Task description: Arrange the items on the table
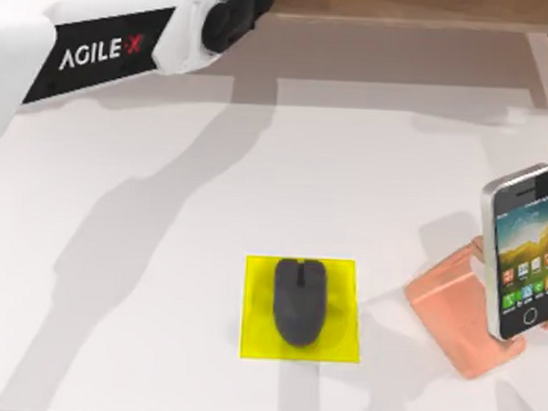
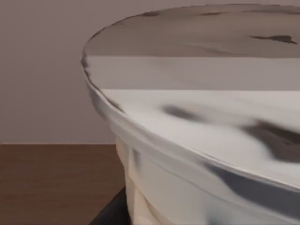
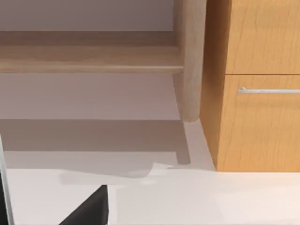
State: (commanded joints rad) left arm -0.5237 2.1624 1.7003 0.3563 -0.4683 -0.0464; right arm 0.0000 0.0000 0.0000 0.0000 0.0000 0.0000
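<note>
Mouse (image 1: pixel 299 301) on yellow pad (image 1: pixel 255 337); smartphone (image 1: pixel 523 249) leaning on stand (image 1: pixel 451 313).

The left arm (image 1: pixel 99 52) is cut off by the top view's far-left corner, its gripper out of frame. The phone (image 1: pixel 524 248) is close to the right edge. In the left wrist view the cup (image 2: pixel 197 140) looms blurred, cropped on 2 sides.

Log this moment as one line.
dark grey computer mouse: on yellow square pad | silver-edged smartphone: leaning on copper-pink stand | white-lidded cup: close before left wrist camera
</note>
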